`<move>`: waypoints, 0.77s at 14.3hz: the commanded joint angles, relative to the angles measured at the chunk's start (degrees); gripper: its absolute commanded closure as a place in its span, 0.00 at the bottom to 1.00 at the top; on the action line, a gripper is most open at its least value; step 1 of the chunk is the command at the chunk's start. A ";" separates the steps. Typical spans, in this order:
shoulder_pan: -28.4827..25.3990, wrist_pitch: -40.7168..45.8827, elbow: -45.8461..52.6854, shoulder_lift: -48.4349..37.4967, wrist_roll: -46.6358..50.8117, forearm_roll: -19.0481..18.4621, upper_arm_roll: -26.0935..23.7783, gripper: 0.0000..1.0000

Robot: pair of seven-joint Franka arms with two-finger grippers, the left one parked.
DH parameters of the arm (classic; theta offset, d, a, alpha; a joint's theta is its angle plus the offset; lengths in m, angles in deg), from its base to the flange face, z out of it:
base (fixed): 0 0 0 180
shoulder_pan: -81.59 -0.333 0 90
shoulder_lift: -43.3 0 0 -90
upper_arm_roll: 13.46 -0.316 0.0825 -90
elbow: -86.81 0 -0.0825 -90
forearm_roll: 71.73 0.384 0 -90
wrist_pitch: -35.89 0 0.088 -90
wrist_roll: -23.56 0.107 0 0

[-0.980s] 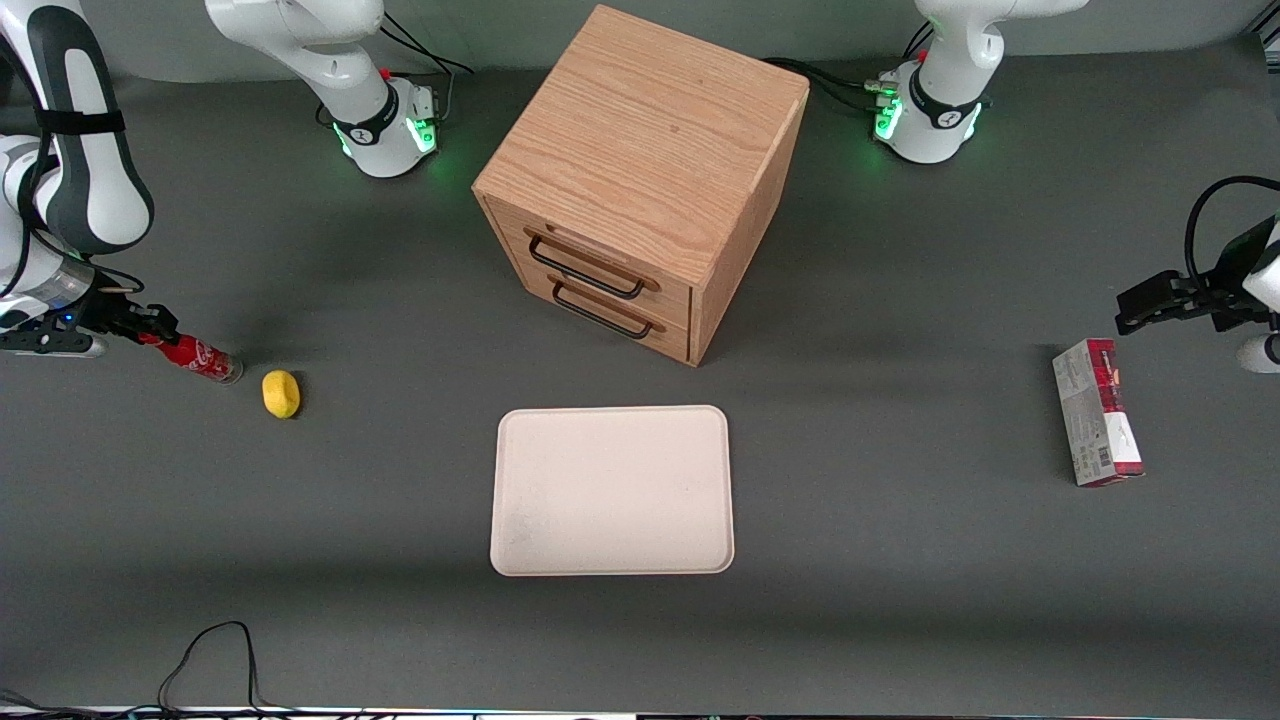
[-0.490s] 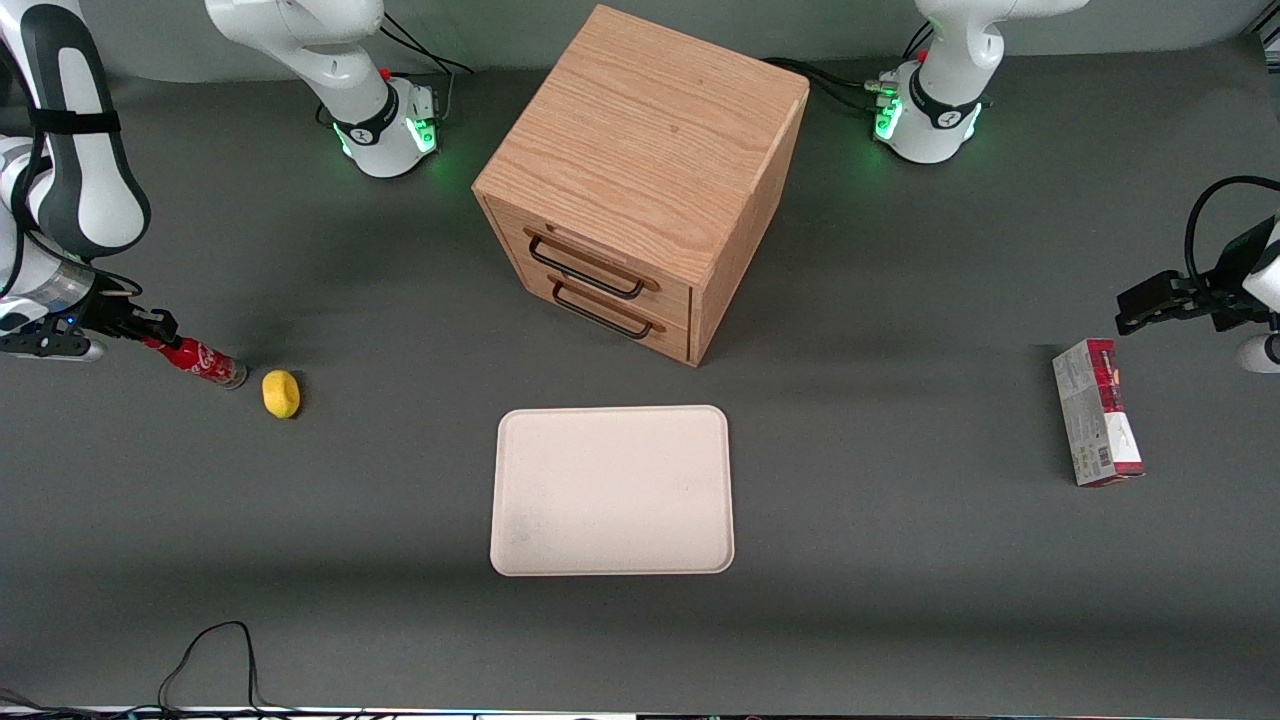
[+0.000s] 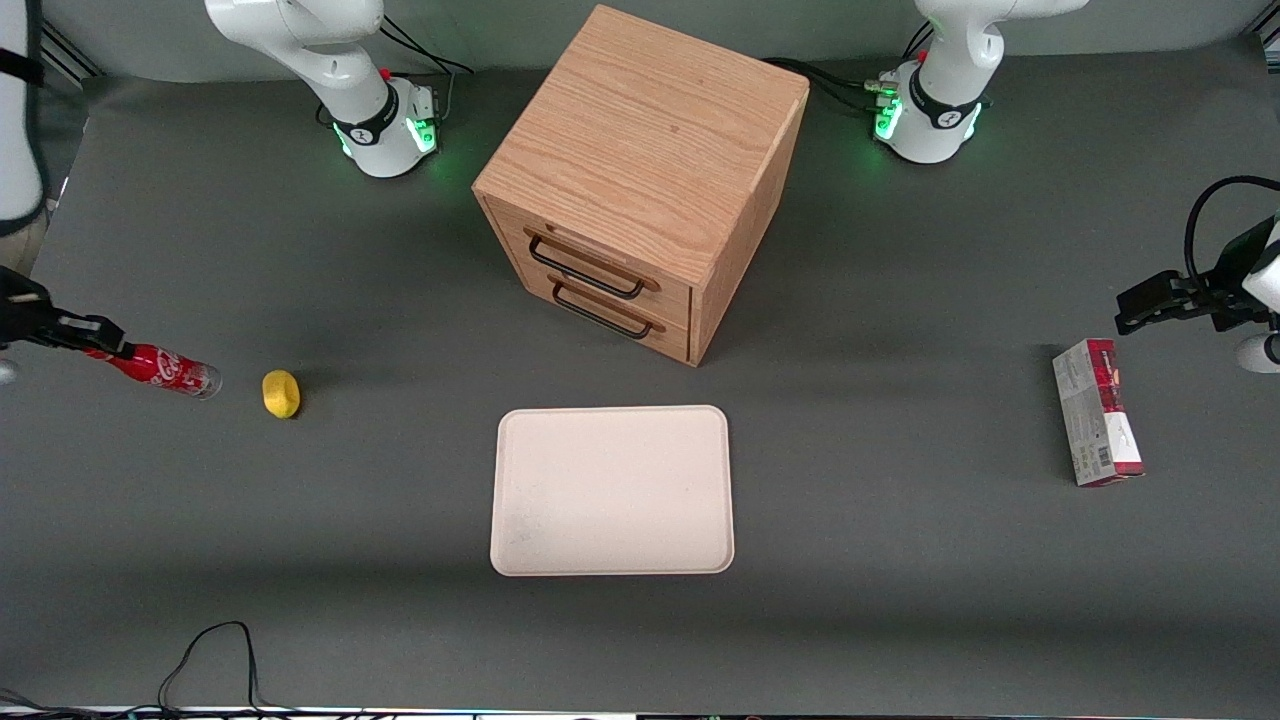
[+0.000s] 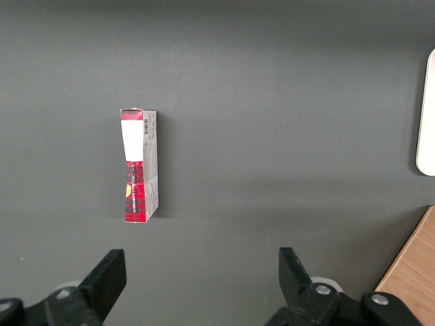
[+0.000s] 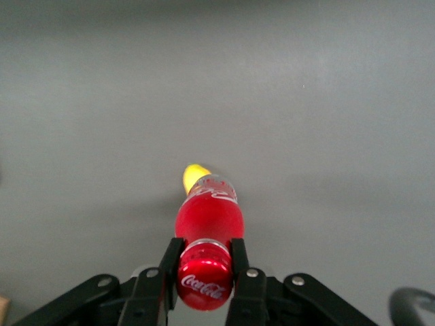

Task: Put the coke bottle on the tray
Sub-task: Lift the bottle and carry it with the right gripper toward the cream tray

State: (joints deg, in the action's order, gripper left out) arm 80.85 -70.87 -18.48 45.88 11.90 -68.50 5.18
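Front view: your black two-finger gripper (image 3: 95, 338), clamping the small red coke bottle (image 3: 160, 369) by its cap, is now lifting it away, leaving the cream rectangular tray (image 3: 612, 490) still waiting.

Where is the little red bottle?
The bottle is held by its cap in the gripper at the working arm's end of the table, beside the lemon.
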 commanded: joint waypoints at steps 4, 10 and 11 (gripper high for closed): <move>0.21 25.60 34.13 9.44 12.09 0.20 -8.34 1.00; 0.39 30.04 49.47 19.47 26.14 -6.38 -25.29 1.00; 0.47 29.07 49.66 20.79 29.47 -7.96 -29.24 1.00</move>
State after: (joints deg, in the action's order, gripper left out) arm 80.83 -42.99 24.73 61.71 35.49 -73.15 -17.82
